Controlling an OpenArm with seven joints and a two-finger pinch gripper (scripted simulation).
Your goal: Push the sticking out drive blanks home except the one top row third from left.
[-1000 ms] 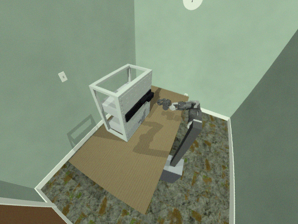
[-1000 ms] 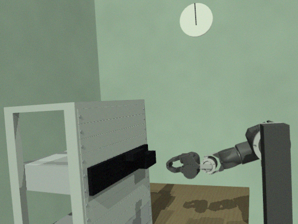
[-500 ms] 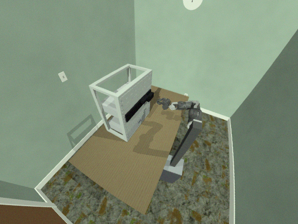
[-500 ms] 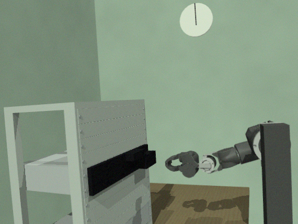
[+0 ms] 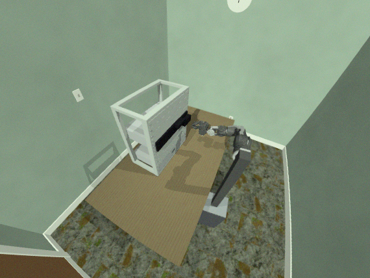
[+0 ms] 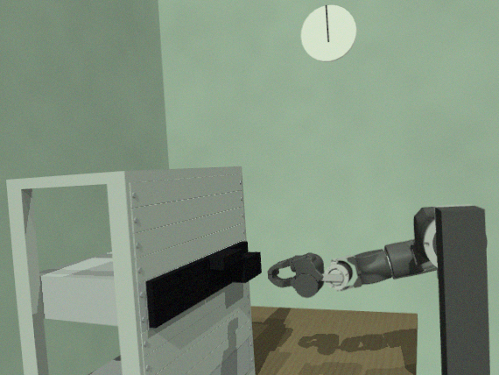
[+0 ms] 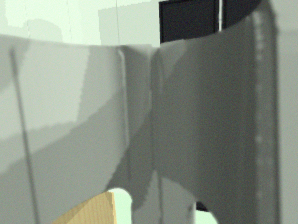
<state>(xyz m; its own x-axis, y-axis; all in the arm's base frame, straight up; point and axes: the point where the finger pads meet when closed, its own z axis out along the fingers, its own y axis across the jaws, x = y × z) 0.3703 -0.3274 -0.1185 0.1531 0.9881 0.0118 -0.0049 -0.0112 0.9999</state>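
The white rack [image 5: 118,110] [image 6: 120,263] stands on the brown table top [image 5: 146,201] [image 6: 350,333]. The black storage chassis [image 5: 169,136] [image 6: 188,289] crosses its front; a piece of it shows at the top of the wrist view [image 7: 190,17]. At the chassis's far end a black blank [image 6: 250,266] [image 5: 185,118] stands out well past the front. A second blank [image 6: 217,261] stands out less, just left of it. The other blanks cannot be told apart. My gripper [image 5: 195,125] [image 6: 271,273] [image 7: 168,146] is shut and empty. It hangs a short gap in front of the far-end blank, at about its height, touching nothing.
The arm's dark upright column [image 5: 232,175] [image 6: 461,285] stands on a grey base [image 5: 212,214] at the table's right edge. A pale shelf box [image 6: 74,289] sits inside the rack. Walls stand close behind and left of the rack.
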